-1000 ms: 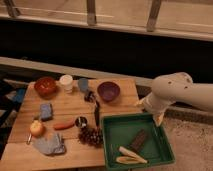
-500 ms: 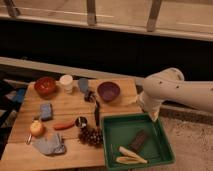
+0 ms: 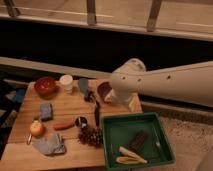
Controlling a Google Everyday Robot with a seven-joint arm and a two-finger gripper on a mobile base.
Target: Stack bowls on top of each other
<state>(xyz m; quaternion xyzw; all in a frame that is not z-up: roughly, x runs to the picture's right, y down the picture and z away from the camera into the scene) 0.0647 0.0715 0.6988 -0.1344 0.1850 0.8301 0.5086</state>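
The tool is hidden under the white arm (image 3: 127,82), right by the purple bowl (image 3: 104,91), and its fingers are wide apart. That bowl is round, dark and half covered. The red-orange bowl (image 3: 45,86), round and shallow, sits at its 9 o'clock, well apart on the bench (image 3: 65,107).

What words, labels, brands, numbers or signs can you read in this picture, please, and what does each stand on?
None can be read.
The red bowl, the purple bowl, the cup, the green tray and the wooden table show no lettering.
The gripper, at the purple bowl's right edge, shows none either.
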